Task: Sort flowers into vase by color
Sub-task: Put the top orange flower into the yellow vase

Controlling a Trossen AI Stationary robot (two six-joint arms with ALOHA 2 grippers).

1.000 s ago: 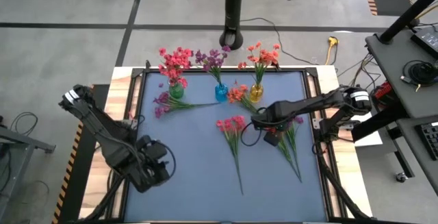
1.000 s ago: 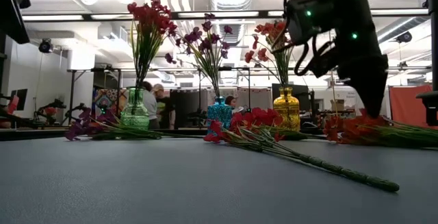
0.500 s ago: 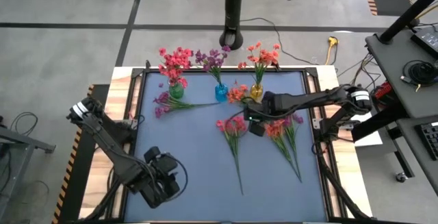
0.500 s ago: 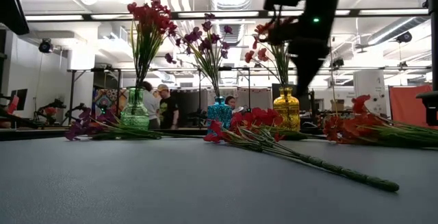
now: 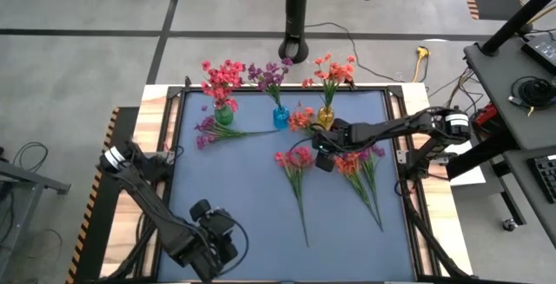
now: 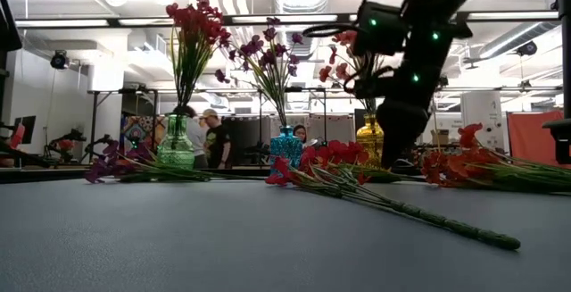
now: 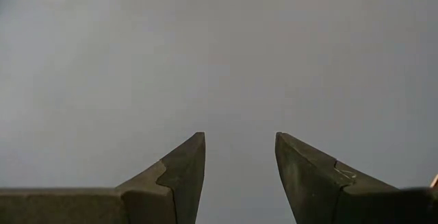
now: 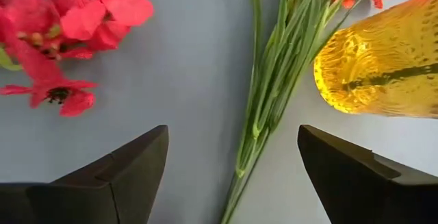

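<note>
sorting partly done: each vase holds a bunch, several sprigs lie loose on the table (image 5: 234,223).
green vase (image 5: 223,115), blue vase (image 5: 280,117) and yellow vase (image 5: 325,115) are filled; purple sprig (image 5: 207,131), pink-red sprig (image 5: 295,164) and orange-red sprigs (image 5: 352,164) remain. right gripper (image 5: 323,152), fingers wide and empty, hovers by the yellow vase; left gripper (image 5: 213,236) waits open.

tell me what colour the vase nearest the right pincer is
Yellow textured glass vase; it shows best in the right wrist view.

Your high view looks straight down on the worktop (image 5: 243,197); your low view looks level across it; both share the yellow vase (image 5: 325,115).
</note>
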